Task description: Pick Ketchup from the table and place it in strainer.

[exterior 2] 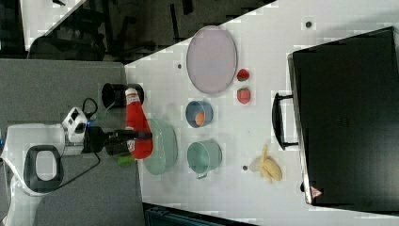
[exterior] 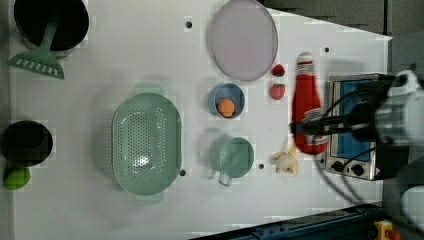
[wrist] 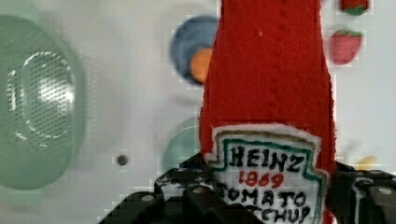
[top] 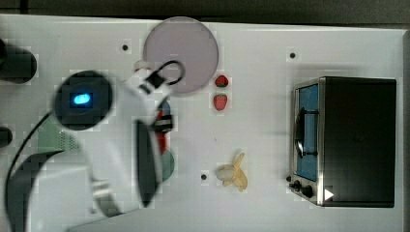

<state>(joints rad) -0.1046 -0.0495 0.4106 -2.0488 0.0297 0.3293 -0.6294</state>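
The gripper (wrist: 268,196) is clamping the ketchup (wrist: 268,93) across its labelled belly, carrying it in the air above the table (exterior: 125,60), probably for clearance over the blue bowl (exterior: 226,99) and green cup (exterior: 232,156). The strainer (exterior: 146,144) is sitting empty, well apart.
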